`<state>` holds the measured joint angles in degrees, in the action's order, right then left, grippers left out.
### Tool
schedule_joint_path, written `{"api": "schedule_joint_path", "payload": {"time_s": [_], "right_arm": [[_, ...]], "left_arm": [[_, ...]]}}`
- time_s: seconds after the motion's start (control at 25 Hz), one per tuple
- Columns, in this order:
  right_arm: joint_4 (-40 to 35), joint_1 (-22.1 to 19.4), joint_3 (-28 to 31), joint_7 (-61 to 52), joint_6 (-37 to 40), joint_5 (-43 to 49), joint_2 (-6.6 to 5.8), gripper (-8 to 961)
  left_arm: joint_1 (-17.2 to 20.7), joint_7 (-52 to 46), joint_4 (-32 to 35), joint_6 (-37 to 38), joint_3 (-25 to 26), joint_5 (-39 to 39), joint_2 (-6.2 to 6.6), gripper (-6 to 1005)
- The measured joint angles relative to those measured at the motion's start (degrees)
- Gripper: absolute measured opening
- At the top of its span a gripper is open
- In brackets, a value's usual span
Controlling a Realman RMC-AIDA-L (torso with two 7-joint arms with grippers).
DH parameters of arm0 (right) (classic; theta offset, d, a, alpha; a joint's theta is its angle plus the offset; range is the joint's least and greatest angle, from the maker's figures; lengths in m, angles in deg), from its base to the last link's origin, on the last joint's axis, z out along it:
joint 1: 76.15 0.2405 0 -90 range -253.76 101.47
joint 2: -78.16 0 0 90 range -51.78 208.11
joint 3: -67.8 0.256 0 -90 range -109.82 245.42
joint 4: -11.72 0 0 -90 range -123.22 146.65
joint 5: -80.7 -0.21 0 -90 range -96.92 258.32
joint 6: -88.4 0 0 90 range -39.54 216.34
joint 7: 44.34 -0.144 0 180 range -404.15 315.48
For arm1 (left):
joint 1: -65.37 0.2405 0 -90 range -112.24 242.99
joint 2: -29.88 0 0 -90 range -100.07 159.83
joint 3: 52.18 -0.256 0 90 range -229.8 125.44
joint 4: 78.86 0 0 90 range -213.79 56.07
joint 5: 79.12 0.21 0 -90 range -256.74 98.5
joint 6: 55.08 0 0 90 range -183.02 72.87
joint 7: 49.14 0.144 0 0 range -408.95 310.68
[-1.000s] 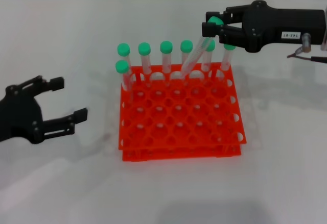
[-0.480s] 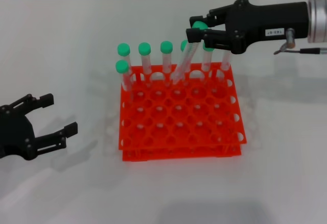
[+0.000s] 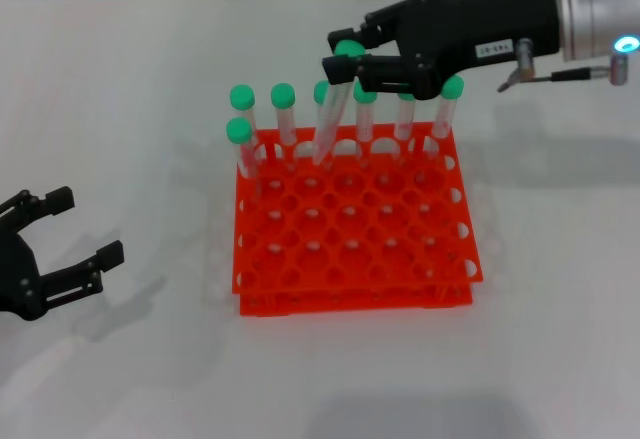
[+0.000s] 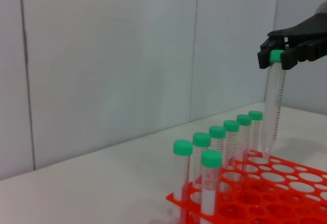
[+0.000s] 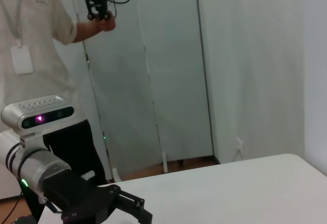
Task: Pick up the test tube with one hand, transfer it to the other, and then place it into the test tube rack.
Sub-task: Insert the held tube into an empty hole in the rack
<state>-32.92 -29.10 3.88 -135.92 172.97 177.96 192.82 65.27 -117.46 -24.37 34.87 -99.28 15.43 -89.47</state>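
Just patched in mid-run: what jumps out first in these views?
The bright orange-red test tube rack sits mid-table, green-capped tubes along its far row. Above that row, the right gripper holds the test tube by its cap, tilted, tip just above the holes. The left gripper waits open at the table's left edge.

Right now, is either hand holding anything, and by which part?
The right hand holds the test tube by its green cap, over the test tube rack. The left hand is open and empty.
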Motion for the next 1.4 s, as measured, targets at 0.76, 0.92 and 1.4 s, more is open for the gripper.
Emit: {"api": "schedule_joint_path", "payload": {"time_s": [0.76,0.92,1.4], "right_arm": [[2.36,7.78,-9.27,-2.03,-9.89,1.44,0.73,360],[3.43,8.28,-9.80,-2.43,-11.28,1.47,0.74,364],[5.05,8.24,-11.03,-2.68,-12.96,1.47,0.74,376]], "left_arm": [[-0.80,0.53,-1.68,-0.21,0.44,0.02,0.09,894],[-0.78,0.54,-1.68,-0.45,0.44,0.16,0.09,894],[-1.45,0.54,-1.95,-0.56,0.44,0.22,0.19,894]]}}
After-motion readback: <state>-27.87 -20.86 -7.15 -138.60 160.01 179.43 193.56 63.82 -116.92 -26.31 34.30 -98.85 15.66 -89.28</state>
